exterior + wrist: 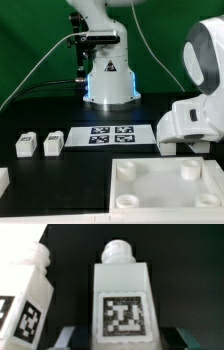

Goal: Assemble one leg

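Your end effector (pixel 121 340) has its fingers (pixel 70 336) against the two flanks of the leg (pixel 121 303), with no gap showing on either side, so I judge it clamped on the leg. The leg lies on the dark worktop (pixel 60 110) with its tag facing up and its rounded tip pointing away from the fingers. A second leg (pixel 25 297) lies just beside it, apart from it and about level with it, so you have probably not lifted anything yet.

In the exterior view the arm's hand partly hides both of these legs. It hangs low toward the worktop's edge on the exterior view's right, just behind the panel (pixel 170 190). The panel sits at the near edge with its corner holes empty. Two more legs (pixel 38 144) stand near the edge on the exterior view's left, and the marker board (pixel 115 133) lies mid-worktop.

So the grasp looks made, and all the rest remains for you: lifting, carrying to a hole, seating and screwing in.

There is no writing you can read. The leg's tag is a black-and-white square pattern, and the second leg shows part of another. The marker board carries four such tags. The base (pixel 110 75) bears a dark triangular mark, too small to make out.
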{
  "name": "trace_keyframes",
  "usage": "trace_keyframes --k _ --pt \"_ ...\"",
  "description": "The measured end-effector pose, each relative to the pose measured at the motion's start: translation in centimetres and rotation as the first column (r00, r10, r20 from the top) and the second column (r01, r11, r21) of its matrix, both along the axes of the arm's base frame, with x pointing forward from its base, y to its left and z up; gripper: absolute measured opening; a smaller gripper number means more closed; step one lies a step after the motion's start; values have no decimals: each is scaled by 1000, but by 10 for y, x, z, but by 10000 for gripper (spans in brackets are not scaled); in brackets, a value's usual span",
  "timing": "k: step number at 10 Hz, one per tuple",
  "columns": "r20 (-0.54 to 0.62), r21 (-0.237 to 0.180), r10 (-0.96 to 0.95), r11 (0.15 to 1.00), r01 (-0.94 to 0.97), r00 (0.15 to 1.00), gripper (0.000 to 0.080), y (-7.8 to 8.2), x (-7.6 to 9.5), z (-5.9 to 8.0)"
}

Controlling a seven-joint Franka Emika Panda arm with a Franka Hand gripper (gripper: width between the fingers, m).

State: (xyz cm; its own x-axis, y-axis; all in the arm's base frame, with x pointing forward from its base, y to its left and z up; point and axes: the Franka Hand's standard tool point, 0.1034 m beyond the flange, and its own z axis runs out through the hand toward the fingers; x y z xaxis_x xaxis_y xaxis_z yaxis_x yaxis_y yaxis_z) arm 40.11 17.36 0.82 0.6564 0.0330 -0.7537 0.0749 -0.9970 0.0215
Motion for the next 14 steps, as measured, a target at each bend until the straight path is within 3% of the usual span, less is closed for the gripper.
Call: trace_keyframes --k 2,3,5,7,8,10,12,14 --pt "24 16 -1 1000 1 1000 291 -7 11 8" --pt "59 29 8 1000 -10 998 291 -11 23 22" --pt "113 57 60 996 -66 992 292 -17 45 55" --pt "363 72 77 991 -110 928 292 -30 77 108" --pt "436 71 78 990 -121 897 292 -33 78 119" --pt "631 92 47 987 -135 774 292 -30 84 116" --pt "751 109 24 981 -159 660 292 -31 91 119" --pt "876 131 -38 978 -163 481 292 -49 145 149"
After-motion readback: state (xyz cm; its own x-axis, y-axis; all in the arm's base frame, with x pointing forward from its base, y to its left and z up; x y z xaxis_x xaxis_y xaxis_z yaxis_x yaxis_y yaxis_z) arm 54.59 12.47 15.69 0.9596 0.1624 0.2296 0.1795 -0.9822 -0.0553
